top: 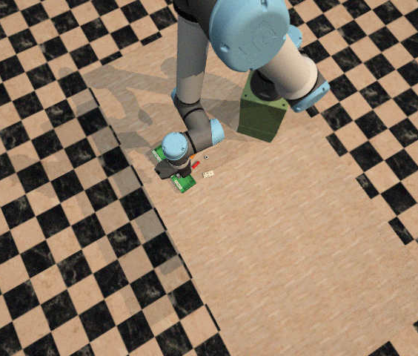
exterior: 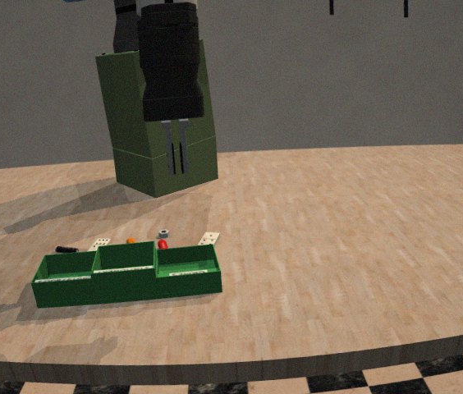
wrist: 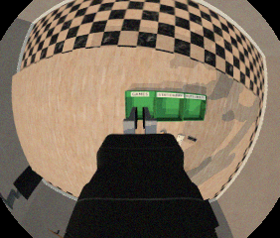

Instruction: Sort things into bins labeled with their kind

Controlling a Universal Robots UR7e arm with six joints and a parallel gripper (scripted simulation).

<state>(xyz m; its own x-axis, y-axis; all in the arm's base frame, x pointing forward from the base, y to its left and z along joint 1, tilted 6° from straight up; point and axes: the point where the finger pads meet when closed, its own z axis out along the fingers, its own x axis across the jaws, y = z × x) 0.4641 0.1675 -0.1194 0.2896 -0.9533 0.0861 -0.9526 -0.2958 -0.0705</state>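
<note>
My gripper hangs high above the table, its fingers a little apart with nothing between them. Three joined green bins stand below: the GAMES bin, the STATIONERY bin and a third bin with a label too small to read. Behind them lie a domino, a red cylinder, a metal nut, an orange thing, another domino and a black thing. Parts of the bins' insides are hidden.
The green pedestal stands behind the things, under the arm's base. The wooden table has an edge close beyond the bins' labelled side. The arm covers part of the bins in the top view.
</note>
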